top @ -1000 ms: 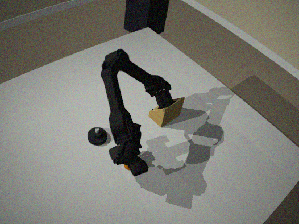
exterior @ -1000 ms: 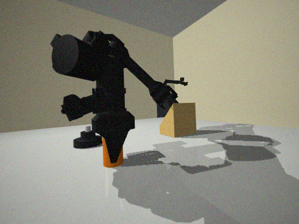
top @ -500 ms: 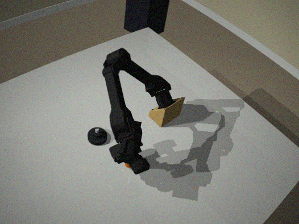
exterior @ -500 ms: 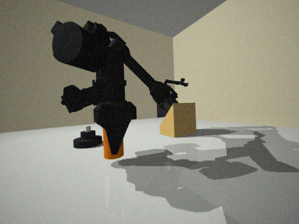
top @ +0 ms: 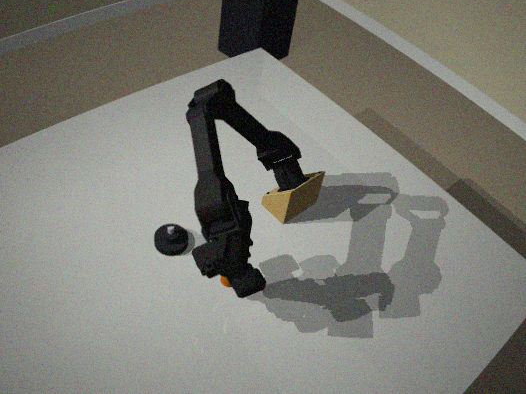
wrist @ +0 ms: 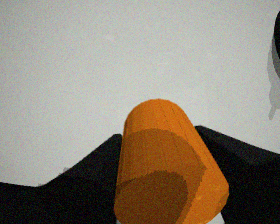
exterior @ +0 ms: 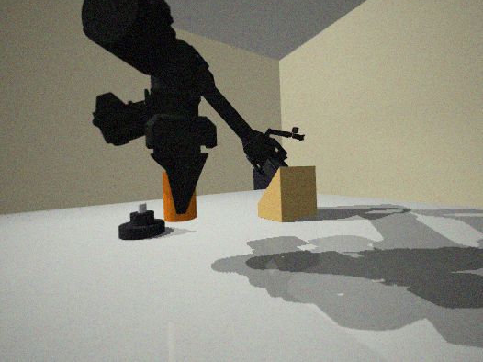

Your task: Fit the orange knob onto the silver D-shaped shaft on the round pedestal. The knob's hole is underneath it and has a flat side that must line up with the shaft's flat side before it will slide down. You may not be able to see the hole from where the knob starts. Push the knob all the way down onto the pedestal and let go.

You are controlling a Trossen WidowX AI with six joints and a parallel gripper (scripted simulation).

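The black fingers are clamped on the orange cylindrical knob point(wrist: 165, 166), which is held in the air above the pale surface point(exterior: 138, 296) just beside the round black pedestal point(exterior: 141, 228) bearing its short silver shaft point(exterior: 141, 208).

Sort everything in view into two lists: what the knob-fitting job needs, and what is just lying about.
Needed for the job:
- orange knob, gripped in the tool
- silver D-shaped shaft
- round pedestal under the shaft

Just lying about:
- tan wedge block at the arm's foot
- dark pillar past the table's far corner
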